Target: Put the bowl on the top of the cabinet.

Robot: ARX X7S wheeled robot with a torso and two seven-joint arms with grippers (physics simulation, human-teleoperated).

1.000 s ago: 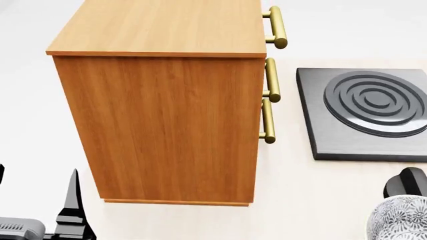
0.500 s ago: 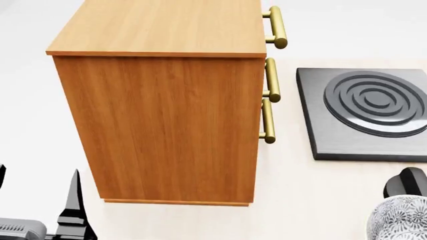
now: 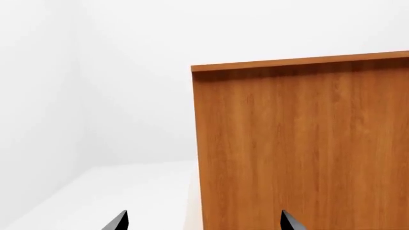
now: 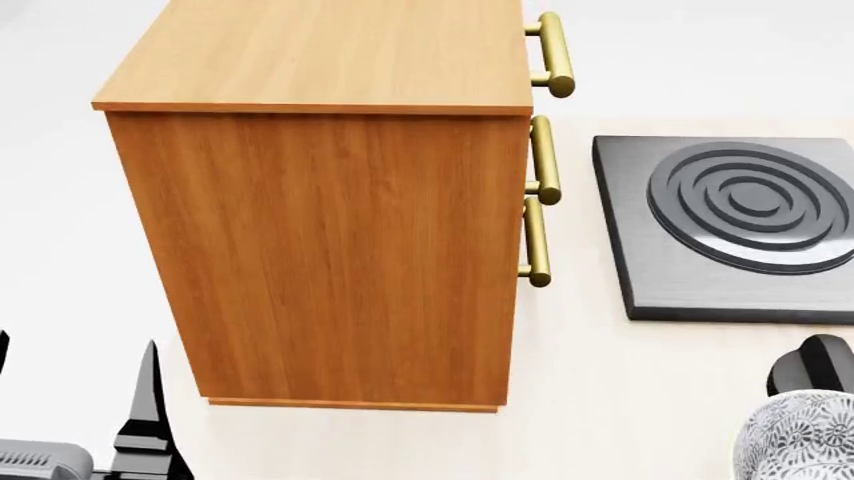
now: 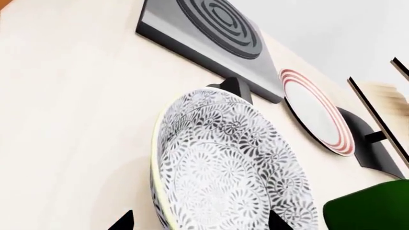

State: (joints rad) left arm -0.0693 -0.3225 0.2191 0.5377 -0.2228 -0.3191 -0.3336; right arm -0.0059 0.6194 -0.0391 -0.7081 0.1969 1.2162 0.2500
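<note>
The cabinet (image 4: 320, 250) stands tall in the middle of the head view, orange-brown with a lighter flat top (image 4: 327, 50). The patterned bowl (image 4: 801, 440) sits on the table at the lower right edge, partly cut off. In the right wrist view the bowl (image 5: 223, 163) fills the middle. My right gripper (image 5: 200, 221) is open, one fingertip outside the bowl's wall and the other over its inside. My left gripper (image 3: 203, 223) is open with nothing between its fingers, facing the cabinet's side (image 3: 300, 143). One of its fingers (image 4: 144, 420) shows at the lower left.
A dark grey stove plate (image 4: 734, 225) with raised rings lies right of the cabinet. A black part (image 4: 814, 365) stands between it and the bowl. Beyond the bowl are a red-ringed plate (image 5: 316, 112), a pale wooden rack (image 5: 383, 96) and a green thing (image 5: 370, 211).
The left gripper has sunk very slightly at the lower left of the head view. The bowl and cabinet have not moved.
</note>
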